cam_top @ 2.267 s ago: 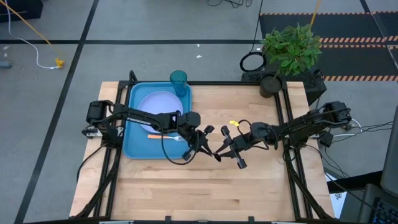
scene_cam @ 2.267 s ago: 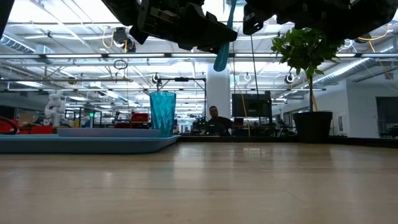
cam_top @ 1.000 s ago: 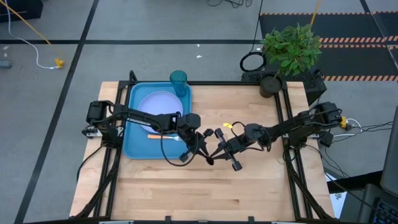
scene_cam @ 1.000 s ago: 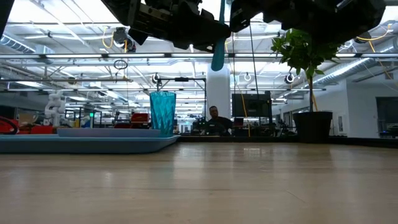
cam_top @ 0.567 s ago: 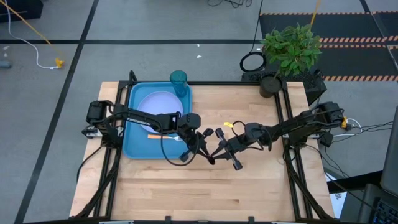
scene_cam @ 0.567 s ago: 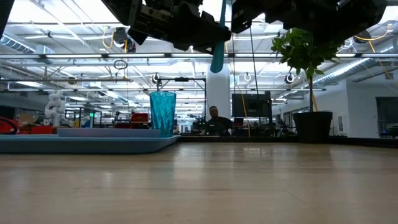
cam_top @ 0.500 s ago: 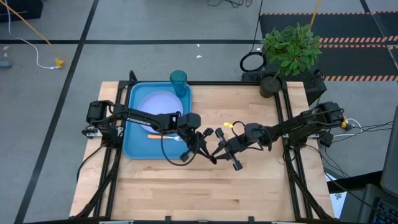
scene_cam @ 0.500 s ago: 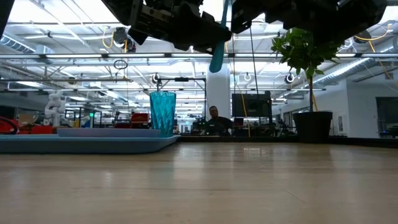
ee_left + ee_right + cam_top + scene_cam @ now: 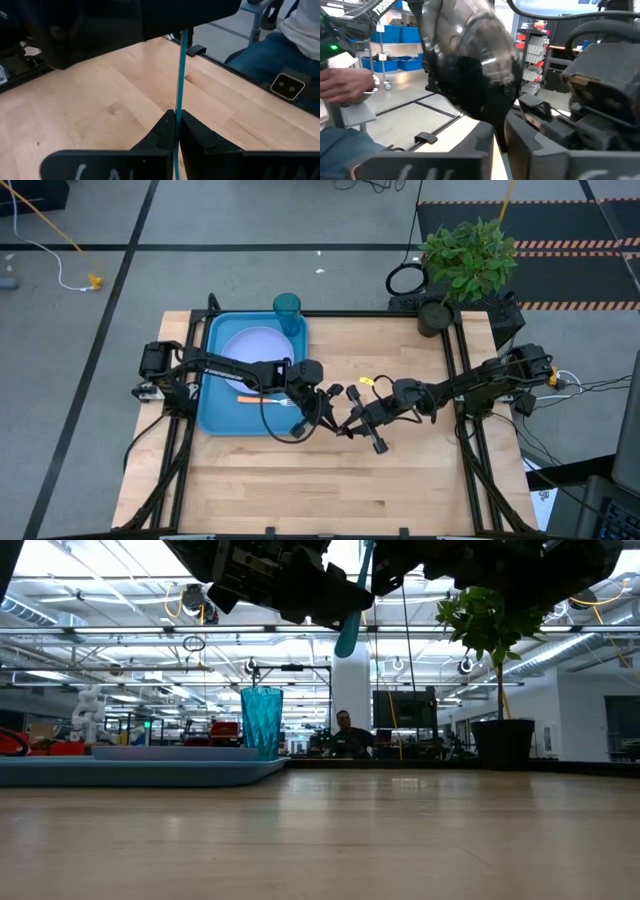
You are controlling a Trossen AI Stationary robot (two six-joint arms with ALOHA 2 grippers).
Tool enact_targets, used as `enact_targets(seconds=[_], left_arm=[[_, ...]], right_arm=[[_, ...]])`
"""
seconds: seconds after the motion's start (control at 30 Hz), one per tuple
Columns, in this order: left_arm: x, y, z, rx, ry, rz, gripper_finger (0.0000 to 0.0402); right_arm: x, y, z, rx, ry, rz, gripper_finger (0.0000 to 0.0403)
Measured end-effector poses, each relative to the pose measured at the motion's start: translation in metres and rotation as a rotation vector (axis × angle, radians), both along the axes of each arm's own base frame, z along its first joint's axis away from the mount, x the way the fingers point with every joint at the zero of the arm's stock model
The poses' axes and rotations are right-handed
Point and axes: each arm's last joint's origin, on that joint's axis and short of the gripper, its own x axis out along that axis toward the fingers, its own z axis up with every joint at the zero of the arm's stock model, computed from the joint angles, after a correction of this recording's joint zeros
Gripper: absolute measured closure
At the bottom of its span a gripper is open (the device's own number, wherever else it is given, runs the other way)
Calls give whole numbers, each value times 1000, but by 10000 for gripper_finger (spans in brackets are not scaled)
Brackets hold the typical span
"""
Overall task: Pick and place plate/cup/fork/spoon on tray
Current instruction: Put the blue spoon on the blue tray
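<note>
The spoon [image 9: 350, 628] hangs in the air above the middle of the table, and both grippers are shut on it. My left gripper [image 9: 328, 412] comes from the tray's side. My right gripper [image 9: 347, 423] meets it from the table's right. The blue tray [image 9: 213, 418] lies at the table's left and bears the plate [image 9: 250, 348]. The orange-handled fork [image 9: 262, 399] lies just in front of the plate's near edge. The teal cup [image 9: 287, 310] stands upright in the tray's far right corner. My left gripper pinches the spoon's thin light-blue handle [image 9: 178, 102] between its two fingers. The handle passes through the fingers and runs on toward the right gripper. The spoon is clear of the table, and its handle end [image 9: 346, 644] hangs free below. My right gripper is shut at the spoon's bowl end, with the dark shiny bowl [image 9: 470, 65] standing out just beyond its fingers [image 9: 480, 137]. The fingers themselves hide the exact spot. The spoon is lifted clear of the table.
A potted plant [image 9: 465, 265] stands at the table's far right corner. Bare wood [image 9: 330, 480] lies under and in front of the grippers. A seated person [image 9: 280, 55] is beyond the table's edge, and a hand [image 9: 345, 85] shows in the right wrist view.
My left arm has nearly kept its place, and my right arm has shifted a little toward the left gripper. In the low view the spoon's handle has tipped a little, and its free lower end has swung slightly toward the tray's side.
</note>
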Motion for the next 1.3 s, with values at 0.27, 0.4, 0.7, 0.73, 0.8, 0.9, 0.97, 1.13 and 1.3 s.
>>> enact_targets(seconds=[0.27,0.4,0.7,0.73,0.8,0.9,0.97,1.13,1.3], left_arm=[[0,0,1,-62,50,52,384],[1,3,4,-53,66,169,347],[-8,11,31,34,11,460,276],[-9,11,34,36,-1,474,274],[-12,9,39,33,-12,476,274],[-13,4,42,30,-26,465,273],[-13,2,42,31,-25,459,273],[-10,1,42,22,-45,497,273],[-3,0,44,-10,-124,502,272]], right_arm=[[-1,-1,3,-1,-2,-8,394],[-5,-3,8,2,32,-76,400],[-21,-1,21,-1,92,-268,403],[-22,0,22,-3,94,-288,403],[-24,0,25,-3,83,-343,403],[-26,0,29,-10,68,-428,403],[-29,1,32,-20,55,-475,403],[-38,2,40,-32,38,-604,403],[-39,3,43,-25,20,-622,403]])
